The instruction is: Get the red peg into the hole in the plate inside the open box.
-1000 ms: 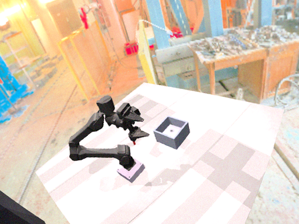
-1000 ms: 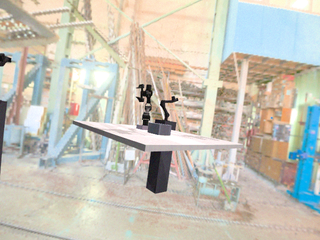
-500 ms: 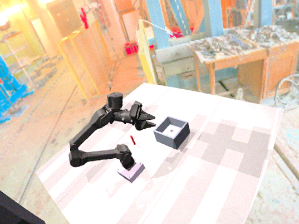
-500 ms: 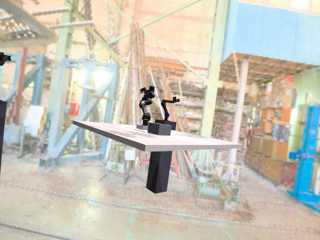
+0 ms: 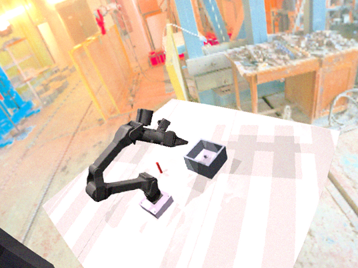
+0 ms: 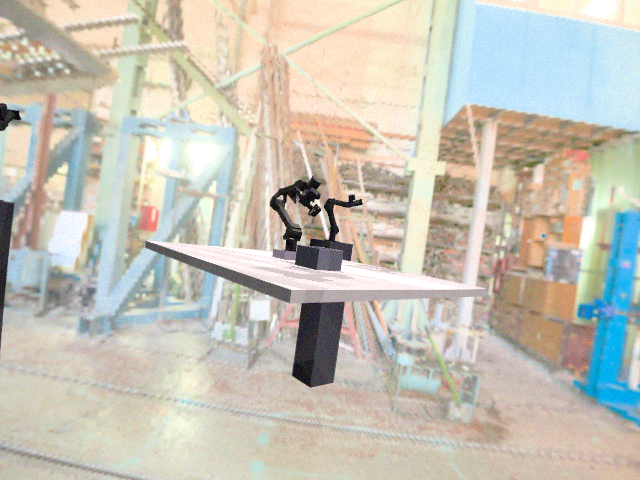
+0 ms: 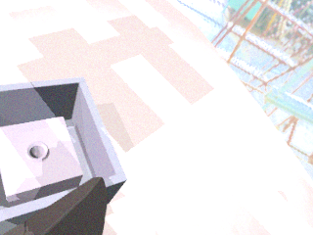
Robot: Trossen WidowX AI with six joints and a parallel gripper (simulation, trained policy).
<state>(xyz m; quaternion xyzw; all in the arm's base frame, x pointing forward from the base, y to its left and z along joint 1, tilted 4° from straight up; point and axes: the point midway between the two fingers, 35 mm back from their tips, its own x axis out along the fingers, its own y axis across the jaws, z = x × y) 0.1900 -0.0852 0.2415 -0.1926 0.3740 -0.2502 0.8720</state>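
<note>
The red peg (image 5: pixel 158 167) appears to stand upright on the table between the arm's base and the box, clear of the gripper. The dark grey open box (image 5: pixel 218 164) (image 6: pixel 310 258) (image 7: pixel 92 132) stands to its right in the top view. Inside, the pale plate (image 5: pixel 211 153) (image 7: pixel 54 168) has a round hole (image 5: pixel 205 156) (image 7: pixel 38 151) with no peg in it. My gripper (image 5: pixel 186 141) (image 6: pixel 314 210) is open and empty, raised above the table near the box's rim. In the wrist view one dark finger shows in front of the box's near corner; the other finger is not clearly seen.
The arm's pale base block (image 5: pixel 156 205) stands on the white table (image 5: pixel 200 233) (image 6: pixel 248 266). In the exterior view another dark arm (image 6: pixel 333 219) shows behind the box. A dark beam (image 5: pixel 20 263) shows at the left of the top view.
</note>
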